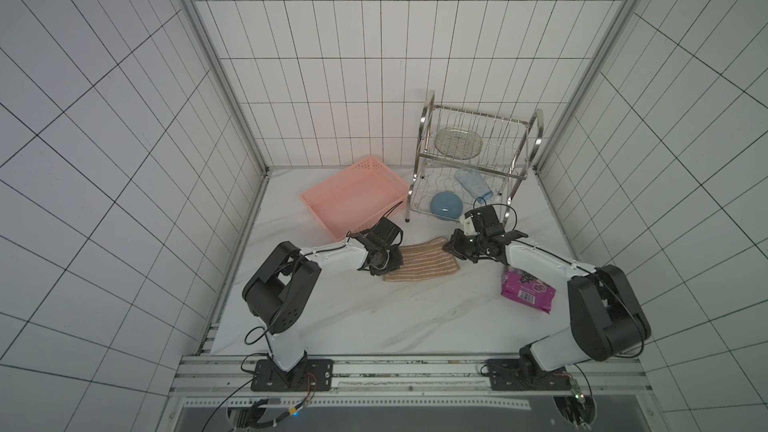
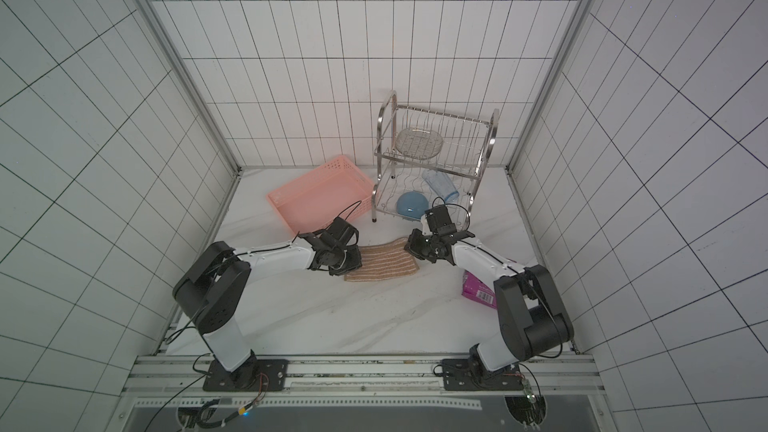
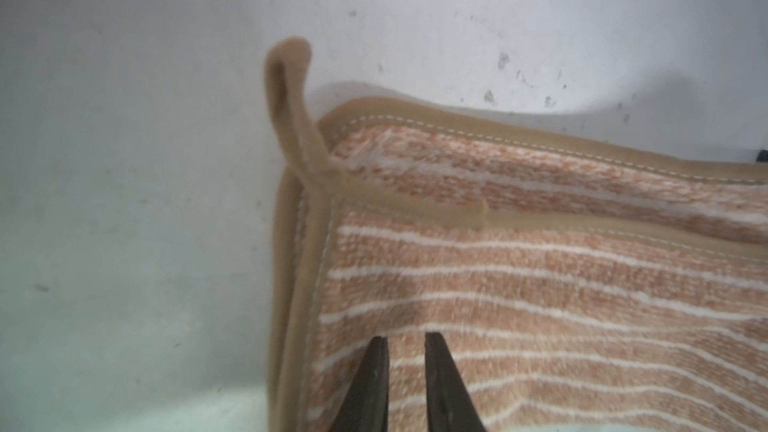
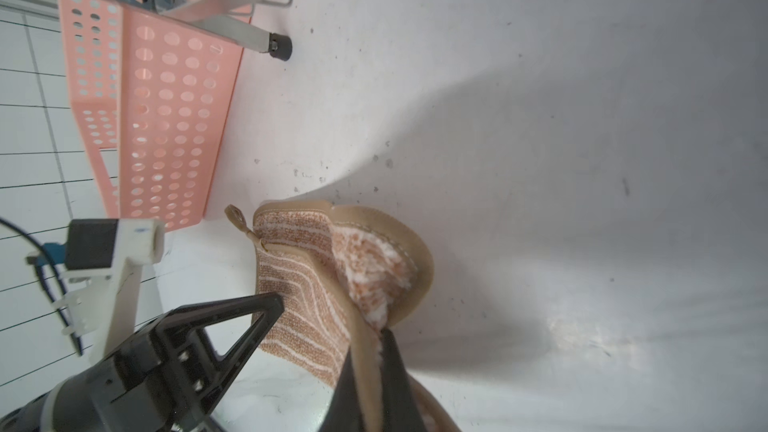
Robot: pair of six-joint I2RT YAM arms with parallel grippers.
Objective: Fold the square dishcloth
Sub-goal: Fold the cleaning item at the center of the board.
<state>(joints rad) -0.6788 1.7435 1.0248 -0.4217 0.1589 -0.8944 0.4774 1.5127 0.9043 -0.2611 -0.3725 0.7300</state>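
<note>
White tiled walls [image 1: 332, 76] box you in on three sides. The pale marbled table [image 1: 374, 317] carries a steel dish rack [image 1: 428, 118] and a pink basket [image 1: 316, 201] at the back, and a purple packet [image 1: 528, 288] lies near the right arm.

Mid-table, between the two arms, lies the square dishcloth [image 1: 419, 261], doubled over. In the left wrist view its layers sit not quite edge to edge.

Your right gripper [image 4: 372, 342] is clamped on the binding at its end of the cloth, which is raised off the table. Your left gripper [image 3: 405, 336] moves just above the stripes near the corner loop [image 3: 291, 89], jaws a sliver apart. They pinch no fabric.

Mind the risks:
- With no left hold, a pull from the right could drag the whole cloth and shear the layers further.
- The thick binding may slip from the grip.
- The dish rack stands close behind the right wrist.
</note>
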